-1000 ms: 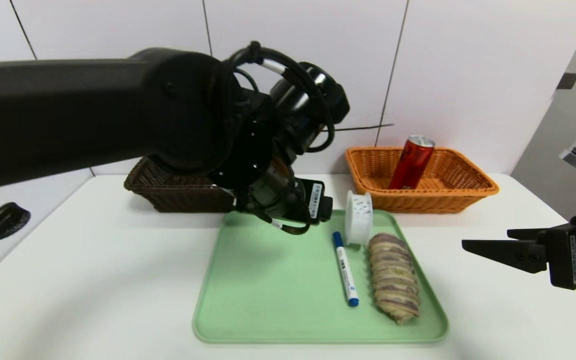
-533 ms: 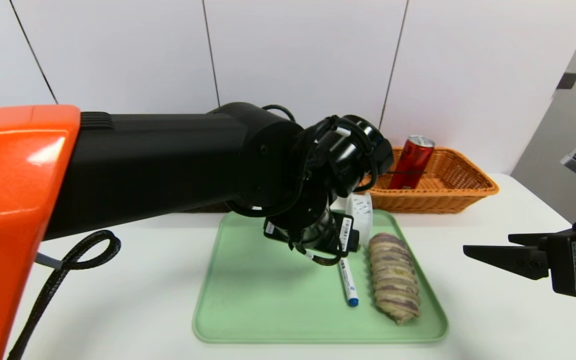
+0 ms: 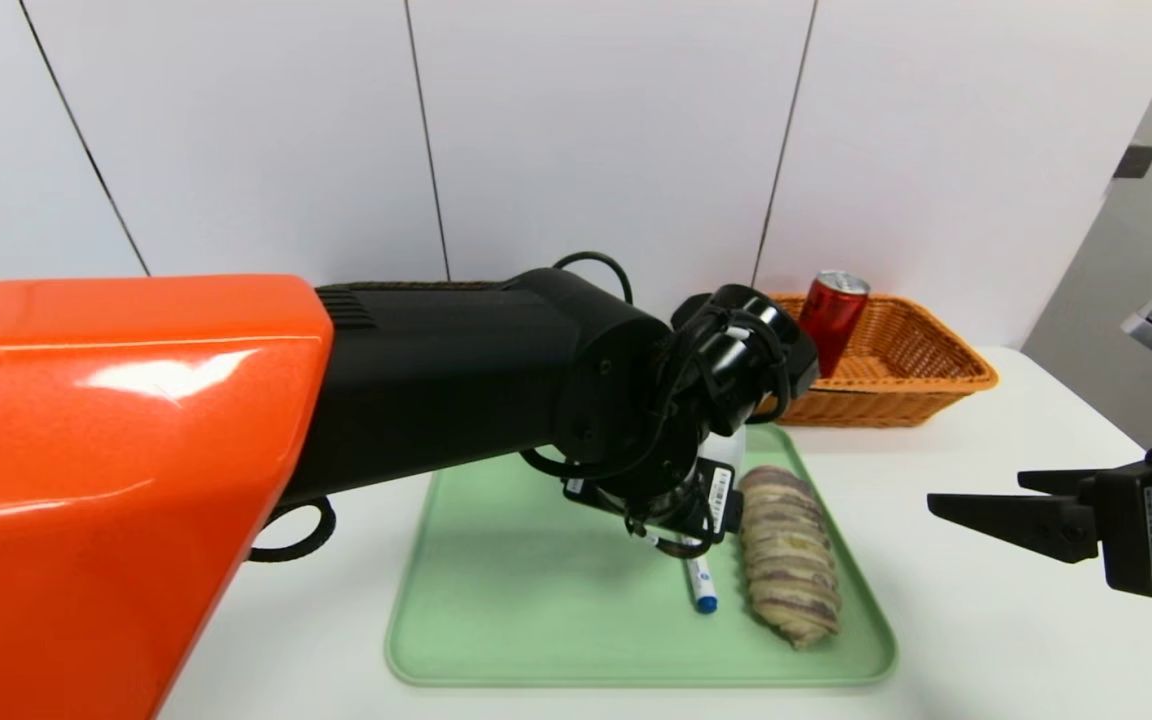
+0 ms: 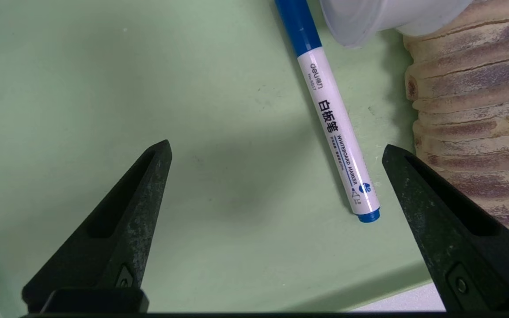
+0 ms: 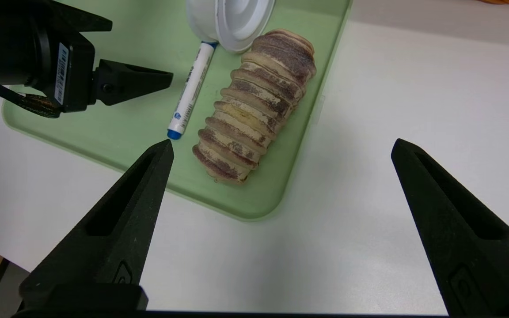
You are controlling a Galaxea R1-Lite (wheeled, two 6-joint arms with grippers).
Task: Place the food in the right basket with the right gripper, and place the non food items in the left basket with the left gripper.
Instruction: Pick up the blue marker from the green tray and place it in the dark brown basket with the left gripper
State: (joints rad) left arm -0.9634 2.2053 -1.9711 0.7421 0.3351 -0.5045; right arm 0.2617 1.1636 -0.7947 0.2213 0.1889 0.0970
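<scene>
Where the left arm crosses, the marker (image 3: 701,585) half-hides.

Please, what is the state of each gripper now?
Left gripper: open, holding nothing, above the green tray.
Right gripper: open, holding nothing, to the right of the tray.

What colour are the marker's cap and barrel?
The marker has a blue cap and a white barrel, clearest in the left wrist view.
</scene>
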